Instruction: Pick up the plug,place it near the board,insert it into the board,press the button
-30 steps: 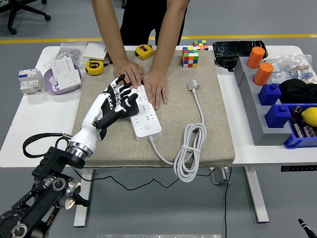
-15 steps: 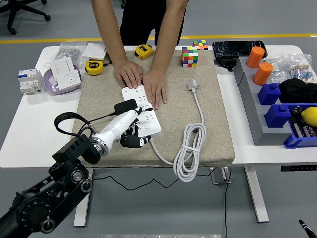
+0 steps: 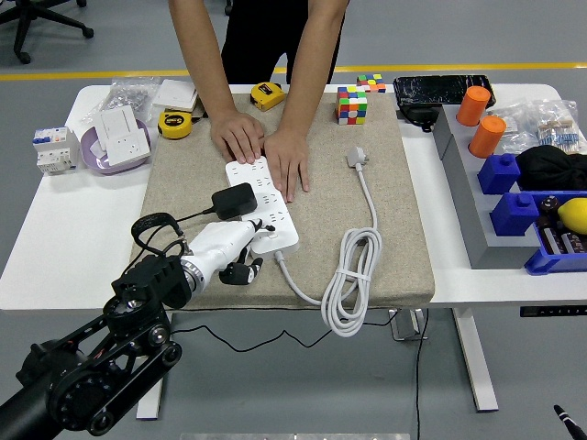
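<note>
clutter around the beige mat [image 3: 385,137]
rubik's cube [image 3: 352,104], yellow tape measures [image 3: 174,124], orange cylinders [image 3: 475,105], blue bins [image 3: 503,172], lemon [image 3: 572,214].

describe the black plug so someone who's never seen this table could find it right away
Start at the beige mat in the middle of the white table. On it lies a white power strip, its far end held by a person's hands. The black plug sits on the strip's left side, the only black block there, just above the robot's left hand.
</note>
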Tool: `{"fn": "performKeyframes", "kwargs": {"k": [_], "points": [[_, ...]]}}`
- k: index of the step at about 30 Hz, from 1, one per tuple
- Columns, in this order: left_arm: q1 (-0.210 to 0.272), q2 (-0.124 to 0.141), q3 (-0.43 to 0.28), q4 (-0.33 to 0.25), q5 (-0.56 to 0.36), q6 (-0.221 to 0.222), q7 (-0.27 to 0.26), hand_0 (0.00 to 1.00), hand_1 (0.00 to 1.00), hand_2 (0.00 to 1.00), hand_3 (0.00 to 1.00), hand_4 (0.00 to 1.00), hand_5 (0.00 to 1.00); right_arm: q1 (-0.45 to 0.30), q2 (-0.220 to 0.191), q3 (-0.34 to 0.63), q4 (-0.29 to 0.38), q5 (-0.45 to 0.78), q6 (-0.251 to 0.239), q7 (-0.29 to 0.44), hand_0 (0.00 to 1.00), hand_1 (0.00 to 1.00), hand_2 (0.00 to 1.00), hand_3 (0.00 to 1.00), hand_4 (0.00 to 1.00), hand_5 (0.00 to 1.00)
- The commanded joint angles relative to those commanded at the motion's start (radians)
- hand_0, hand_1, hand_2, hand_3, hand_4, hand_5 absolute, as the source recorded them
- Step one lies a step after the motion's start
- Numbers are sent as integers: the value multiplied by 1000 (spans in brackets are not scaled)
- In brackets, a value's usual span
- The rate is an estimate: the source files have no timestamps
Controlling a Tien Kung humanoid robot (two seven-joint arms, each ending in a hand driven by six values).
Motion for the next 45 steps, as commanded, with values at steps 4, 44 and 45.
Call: {"fn": "performKeyframes", "kwargs": {"k": [4,44,45], "points": [[-1,-2,-2,4,4,-4,4,116,33,163,807,515,2,1,1,-2,0,2,0,1,881,869,830,849,998,998],[89,-17,-149,-181,-33,89,-90,114,36,166,770,502,2,-2,0,-1,0,0,1,2,880,869,828,849,998,998],[106,-23,-175,-202,-64,123,-122,114,36,166,770,502,2,-3,0,0,0,-1,1,2,880,869,828,849,998,998]]}}
